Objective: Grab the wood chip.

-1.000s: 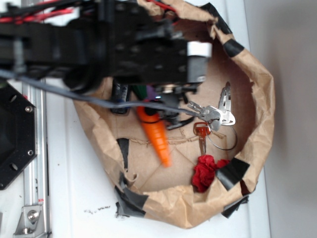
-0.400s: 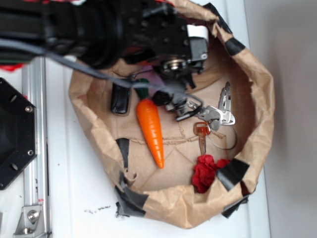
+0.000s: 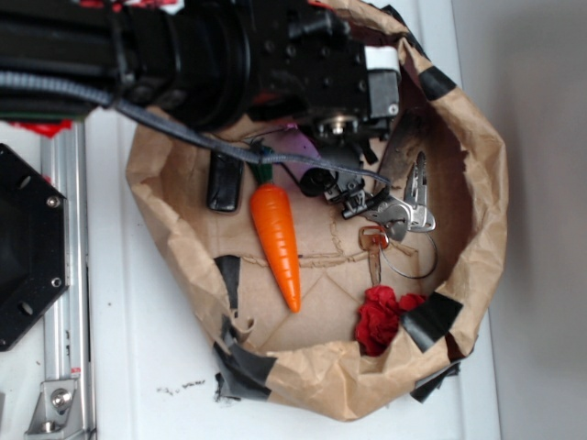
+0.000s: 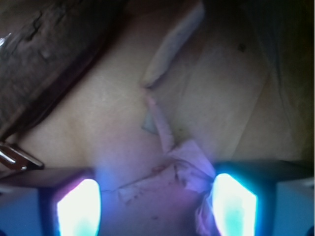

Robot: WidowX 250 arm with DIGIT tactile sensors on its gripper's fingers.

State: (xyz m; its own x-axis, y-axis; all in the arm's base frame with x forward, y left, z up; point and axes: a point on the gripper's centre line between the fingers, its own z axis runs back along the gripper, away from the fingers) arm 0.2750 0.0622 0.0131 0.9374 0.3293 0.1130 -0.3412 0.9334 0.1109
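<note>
The wood chip (image 4: 47, 56) is a rough, dark brown, bark-like piece lying diagonally in the upper left of the wrist view. It lies beyond and to the left of my gripper (image 4: 156, 206). The gripper's two glowing fingertips (image 4: 78, 206) stand wide apart, open, with only crumpled paper floor between them. In the exterior view my gripper (image 3: 337, 183) hangs under the black arm, inside the brown paper bowl (image 3: 477, 192), right of the carrot. The arm and its shadow only partly hide the wood chip in that view.
An orange toy carrot (image 3: 276, 243) lies mid-bowl, with a black block (image 3: 223, 181) to its left. Keys on a ring (image 3: 404, 218) and a metal clip (image 3: 420, 179) lie right of the gripper. A red crumpled piece (image 3: 379, 316) sits low right. A black mount (image 3: 27, 247) stands at left.
The arm has moved right and toward the bowl's far rim. The carrot, blurred and partly under the arm a second ago, now lies still and fully in view, slightly further left.
</note>
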